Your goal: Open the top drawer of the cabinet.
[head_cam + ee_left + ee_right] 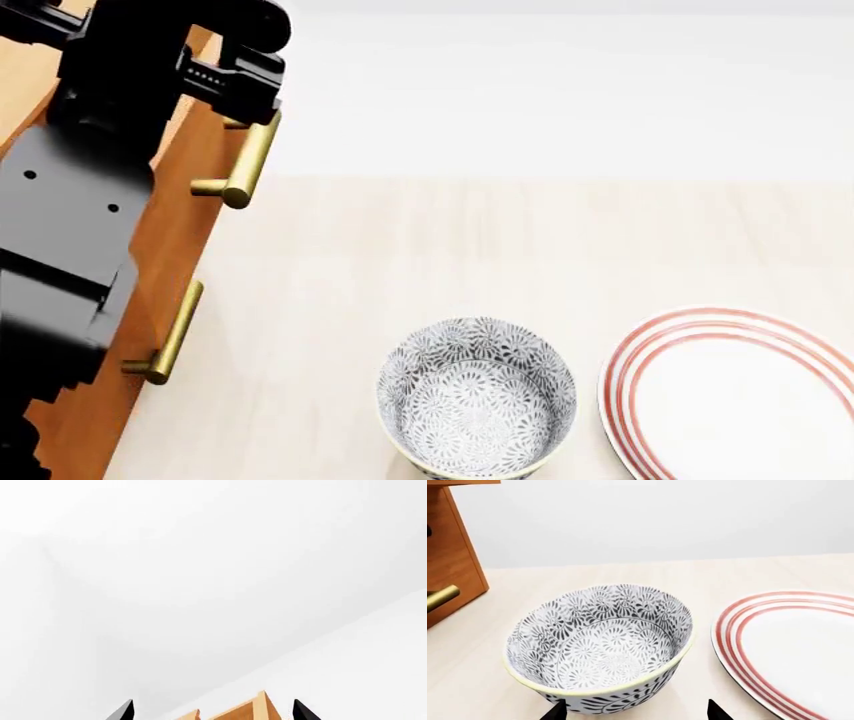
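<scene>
Pale wood bench (534, 250) runs out to a plain white wall, and the cabinet (187, 210) stands at its left edge in the head view, seen from above so its orange-brown front slants down the frame. Two brass bar handles show on that front; the upper one (250, 160) belongs to the top drawer (200, 165), which looks shut, flush with the front below it. The left tool (238, 80) sits above the far end of that handle, its black fingers still clear of the brass, but the arm hides the fingertips, so I cannot tell whether they are spread or closed. The left wrist view helps little: two dark tips spaced apart, with a wedge of cabinet wood (257, 710) between them and white wall beyond. The right tool (635, 711) is spread, idle just beside a patterned bowl (600, 645), with a red-ringed plate (794, 645) next to it. My judgement is that the step in hand is moving the left tool to the handle. Next calls for a confirmed grip around the bar, then a straight pull away from the cabinet front, keeping the wrist level so the brass does not slip out.
</scene>
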Tool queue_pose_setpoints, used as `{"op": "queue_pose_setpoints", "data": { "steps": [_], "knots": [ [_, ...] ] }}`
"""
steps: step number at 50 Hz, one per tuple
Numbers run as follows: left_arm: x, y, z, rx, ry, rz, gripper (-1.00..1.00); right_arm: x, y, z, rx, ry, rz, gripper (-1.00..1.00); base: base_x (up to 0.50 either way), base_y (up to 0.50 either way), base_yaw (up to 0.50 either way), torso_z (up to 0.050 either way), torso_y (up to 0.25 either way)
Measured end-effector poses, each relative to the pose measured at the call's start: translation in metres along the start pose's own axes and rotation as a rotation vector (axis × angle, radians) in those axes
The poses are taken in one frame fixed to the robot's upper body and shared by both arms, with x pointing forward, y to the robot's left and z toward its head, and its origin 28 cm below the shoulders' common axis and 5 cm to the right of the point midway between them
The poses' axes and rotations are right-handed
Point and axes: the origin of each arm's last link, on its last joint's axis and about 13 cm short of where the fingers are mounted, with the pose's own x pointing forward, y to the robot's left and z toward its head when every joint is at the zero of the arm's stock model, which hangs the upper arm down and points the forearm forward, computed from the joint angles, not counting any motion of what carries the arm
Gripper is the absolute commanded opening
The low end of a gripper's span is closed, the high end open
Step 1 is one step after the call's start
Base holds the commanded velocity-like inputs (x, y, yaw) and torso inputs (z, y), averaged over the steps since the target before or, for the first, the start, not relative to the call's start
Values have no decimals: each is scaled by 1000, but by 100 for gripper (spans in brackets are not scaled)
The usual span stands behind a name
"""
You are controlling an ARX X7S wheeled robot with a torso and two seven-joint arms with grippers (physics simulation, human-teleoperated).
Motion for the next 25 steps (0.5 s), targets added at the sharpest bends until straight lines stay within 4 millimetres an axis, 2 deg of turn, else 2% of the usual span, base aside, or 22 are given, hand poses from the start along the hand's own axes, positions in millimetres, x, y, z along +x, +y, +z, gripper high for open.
{"op": "queue_pose_setpoints", "data": {
  "steps": [25],
  "knots": [
    [12,6,10,-221,96,24,100,1,-1,0,3,0,-3,100,0,0,0,0,0]
  ]
}}
